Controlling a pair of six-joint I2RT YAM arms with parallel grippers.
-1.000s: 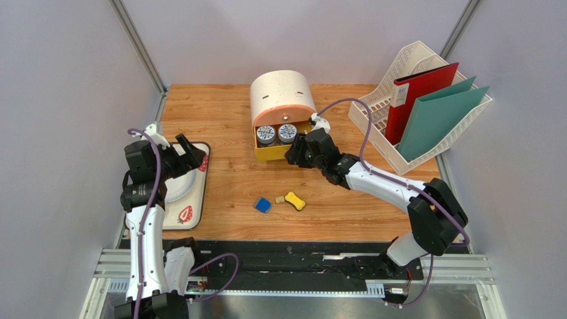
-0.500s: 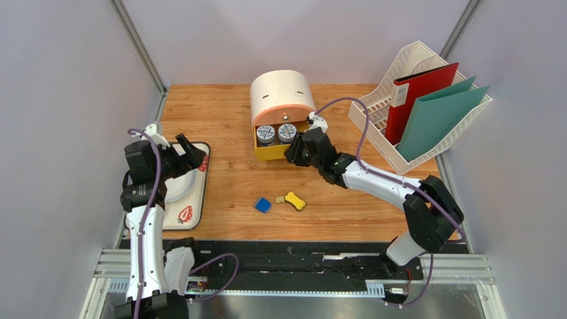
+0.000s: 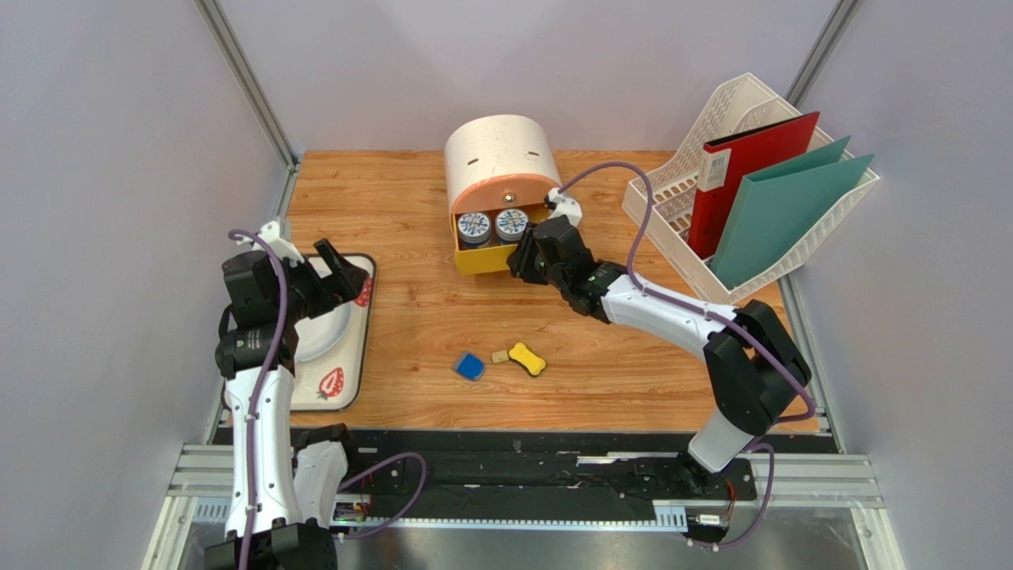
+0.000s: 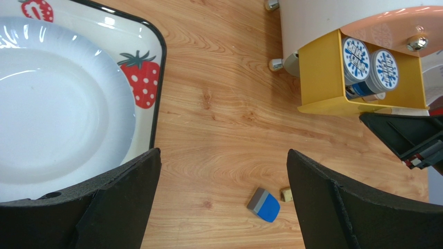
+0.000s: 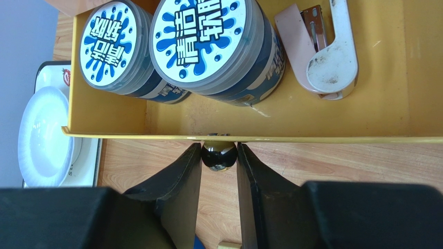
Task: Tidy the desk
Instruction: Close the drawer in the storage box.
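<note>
On the orange-brown wood-grain table [image 3: 392, 196], right end effector [image 5: 218, 150] clamps the small black knob [image 5: 218, 158] of a yellow metal drawer [image 5: 322, 122], seemingly stiff and tight-sliding; left end effector [image 4: 221, 158] gapes.

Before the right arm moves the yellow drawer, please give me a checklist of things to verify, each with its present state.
1. Right gripper closed on the drawer knob: ok, a finger on each side.
2. Stapler lying flat inside the yellow drawer: ok.
3. Two tins low enough to pass under the domed cover: cannot tell.
4. Left gripper open and away from the drawer: ok.
5. Blue eraser and yellow piece put away: not ok, both lie on the desk.
</note>
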